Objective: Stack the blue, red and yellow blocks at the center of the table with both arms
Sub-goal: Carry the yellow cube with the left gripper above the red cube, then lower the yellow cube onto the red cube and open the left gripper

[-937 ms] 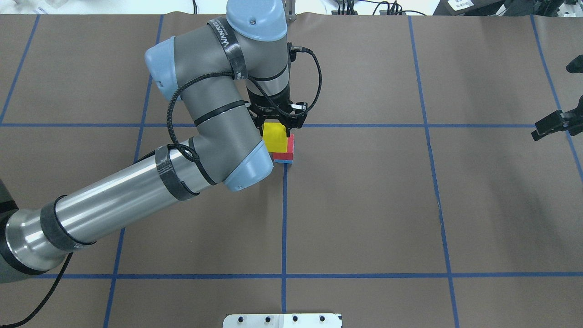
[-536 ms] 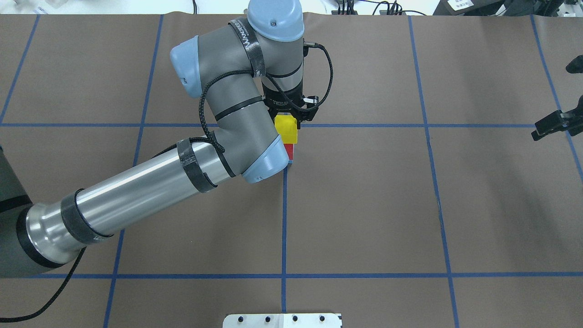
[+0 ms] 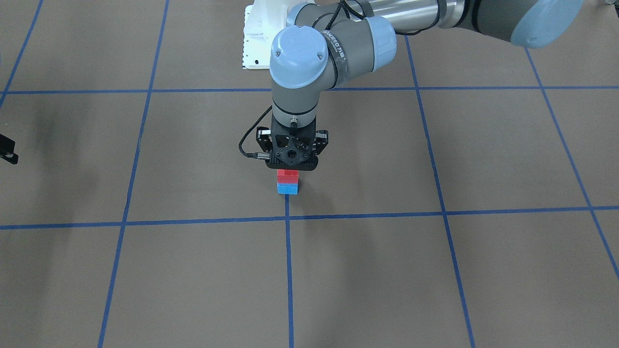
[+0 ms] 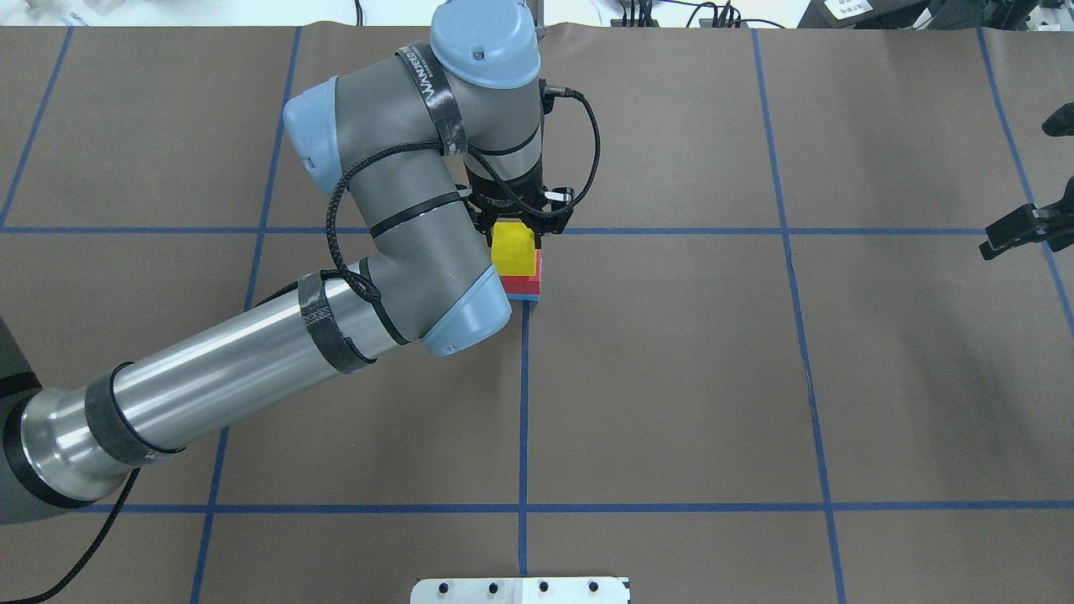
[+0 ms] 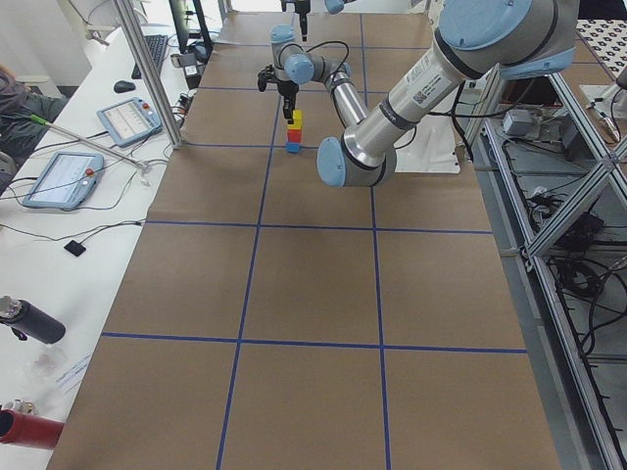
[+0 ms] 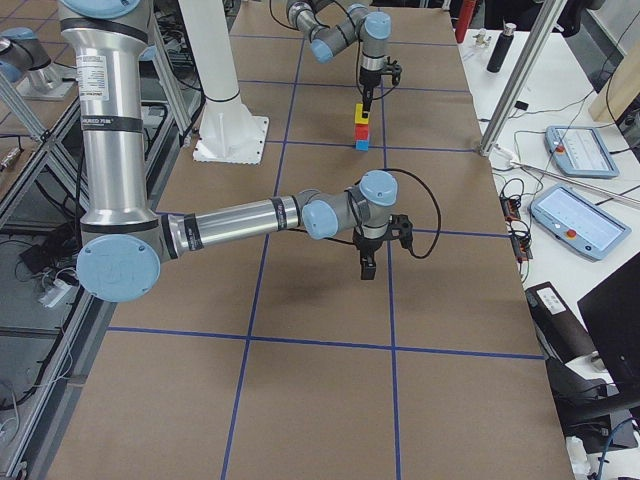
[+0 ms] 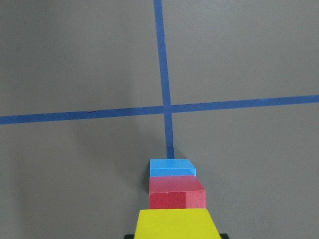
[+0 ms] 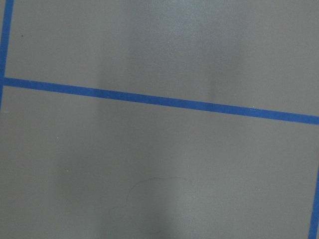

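My left gripper (image 4: pixel 514 230) is clamped on the yellow block (image 4: pixel 513 252), upper centre of the overhead view. What matters next is that the red block (image 7: pixel 177 191), with the blue (image 7: pixel 172 167) under it, lies straight below me. Yellow seems a shade toward the frame's left of red. The side views put yellow on or just above red; I cannot tell which. All three are matte, sharp-edged cubes with no long axis. The stack stands just beside a tape crossing (image 7: pixel 166 107) on the brown table (image 4: pixel 671 377). My right gripper (image 4: pixel 1011 229) hangs well apart at the right edge; I cannot tell if it is parted.
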`<state>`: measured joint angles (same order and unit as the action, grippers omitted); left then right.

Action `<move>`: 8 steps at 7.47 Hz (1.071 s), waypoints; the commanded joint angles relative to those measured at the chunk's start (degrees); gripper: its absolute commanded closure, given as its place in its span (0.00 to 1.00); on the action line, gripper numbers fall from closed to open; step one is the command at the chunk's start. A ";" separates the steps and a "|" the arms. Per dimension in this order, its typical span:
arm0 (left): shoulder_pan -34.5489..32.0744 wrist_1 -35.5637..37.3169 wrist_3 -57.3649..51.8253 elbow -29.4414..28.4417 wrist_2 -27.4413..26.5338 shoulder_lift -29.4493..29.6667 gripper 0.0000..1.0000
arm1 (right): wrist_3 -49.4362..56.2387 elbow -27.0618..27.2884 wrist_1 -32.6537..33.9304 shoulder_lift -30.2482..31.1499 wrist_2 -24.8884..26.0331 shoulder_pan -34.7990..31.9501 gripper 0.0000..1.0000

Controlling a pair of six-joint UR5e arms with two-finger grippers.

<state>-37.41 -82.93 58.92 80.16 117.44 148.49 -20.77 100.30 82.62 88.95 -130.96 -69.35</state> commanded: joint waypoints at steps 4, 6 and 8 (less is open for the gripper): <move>-0.12 -0.39 -0.47 -2.29 -0.29 1.10 1.00 | -0.06 -0.02 0.00 0.00 0.00 0.00 0.00; -0.03 -0.57 0.05 -2.91 -0.29 1.19 1.00 | -0.06 -0.02 0.00 0.00 0.00 0.00 0.00; -0.03 -0.74 1.88 -3.00 -0.29 1.19 1.00 | -0.06 -0.02 0.00 0.00 0.00 0.00 0.00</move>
<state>-37.45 -83.52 59.45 77.24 117.16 149.66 -20.83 100.28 82.62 88.95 -130.96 -69.35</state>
